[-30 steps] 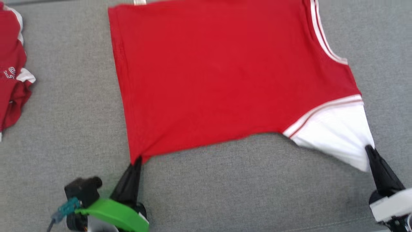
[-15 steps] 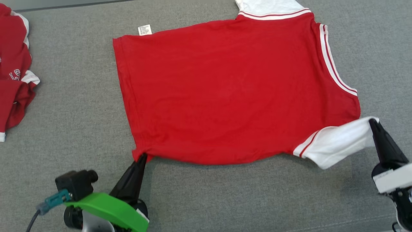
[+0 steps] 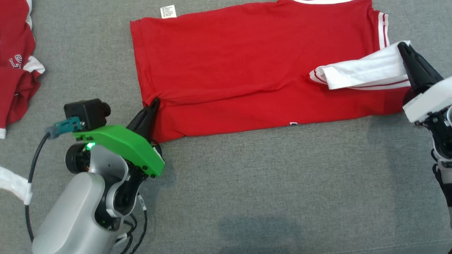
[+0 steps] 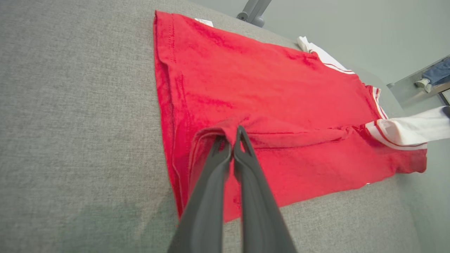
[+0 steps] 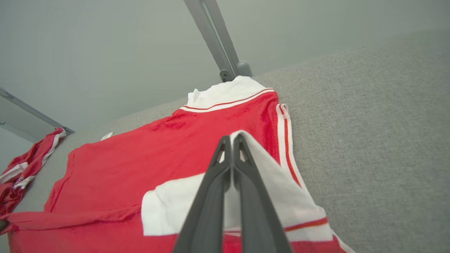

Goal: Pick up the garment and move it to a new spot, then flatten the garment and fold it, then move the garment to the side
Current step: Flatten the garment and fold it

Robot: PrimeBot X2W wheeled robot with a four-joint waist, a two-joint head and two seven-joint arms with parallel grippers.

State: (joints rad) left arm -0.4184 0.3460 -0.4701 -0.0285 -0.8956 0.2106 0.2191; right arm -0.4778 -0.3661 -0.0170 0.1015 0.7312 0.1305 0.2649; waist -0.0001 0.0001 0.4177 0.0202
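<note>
The garment is a red shirt with white, red-striped sleeves, spread on the grey surface. Its near edge is lifted and turned back over the body. My left gripper is shut on the near hem corner at the shirt's left end. My right gripper is shut on the white sleeve, holding it over the red body; the sleeve shows beneath the fingers in the right wrist view. A white label sticks out at the far hem corner.
A second red and white garment lies crumpled at the left edge of the surface. A grey metal post rises behind the far edge. A white strip lies by my left arm's cable.
Both grippers have carried the shirt's near edge away from me, over its body; the white sleeve now lies across the red cloth. The head camera has also shifted.
</note>
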